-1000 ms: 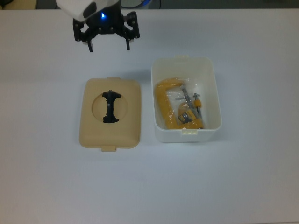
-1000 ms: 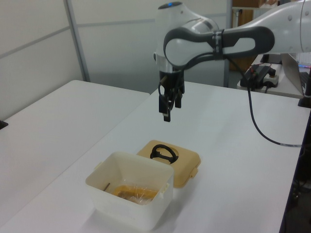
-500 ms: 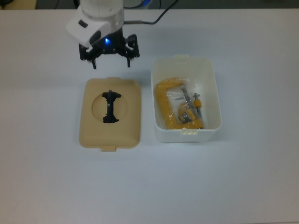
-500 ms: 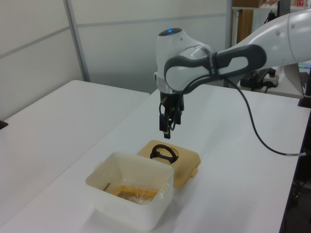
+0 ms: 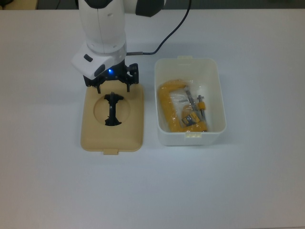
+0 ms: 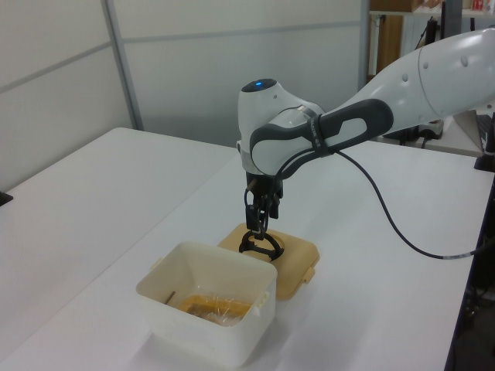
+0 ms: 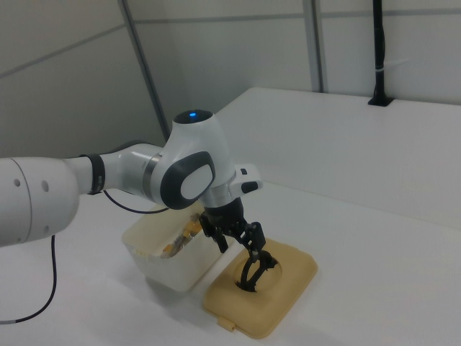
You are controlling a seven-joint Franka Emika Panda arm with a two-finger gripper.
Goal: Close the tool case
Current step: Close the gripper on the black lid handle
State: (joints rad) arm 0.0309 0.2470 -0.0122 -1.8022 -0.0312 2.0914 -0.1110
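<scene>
The beige lid [image 5: 129, 129] lies flat on the table, its black handle [image 5: 112, 109] sitting in the round recess. To the top view's right of it the white tool case box [image 5: 221, 95] stands uncovered, holding a yellow clamp [image 5: 170, 109] and small parts in clear plastic. My gripper [image 5: 113, 88] is open and hangs low over the lid's far edge, its fingers straddling the top end of the handle without gripping it. In the left view the gripper [image 6: 259, 229] is just above the handle [image 6: 260, 246]. In the right view the gripper [image 7: 245, 249] hovers over the handle [image 7: 253, 274], with the box [image 7: 155, 263] behind it.
The white table [image 5: 248, 191] runs wide around both pieces. The arm's black cable [image 5: 164, 40] hangs in a loop above the table. In the left view, a second table [image 6: 69, 201] stands beside this one.
The gripper has come down and moved from beyond the lid's far edge to just over the handle's top end. Lid and box have not moved.
</scene>
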